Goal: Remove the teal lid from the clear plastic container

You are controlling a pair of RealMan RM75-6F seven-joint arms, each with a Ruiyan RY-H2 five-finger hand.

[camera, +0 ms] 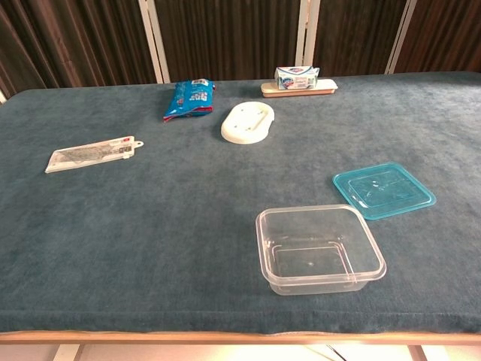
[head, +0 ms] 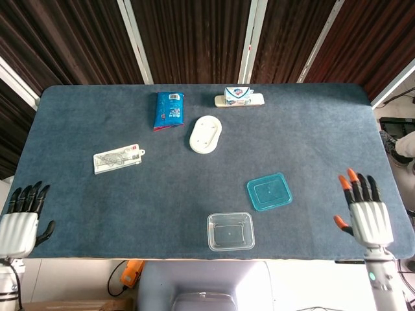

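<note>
fingers (head: 355, 184) spread (both hands (head: 369, 219) empty), teal lid (head: 269, 192) beside clear plastic container (head: 230, 231).

L robot hand (head: 18, 227): ribbed white back, black fingers. R robot hand (head: 367, 217): same white back w/ black fingers, orange tips.

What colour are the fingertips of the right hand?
Orange. The right hand shows orange tips on its fingers, seen best in the head view.
</note>
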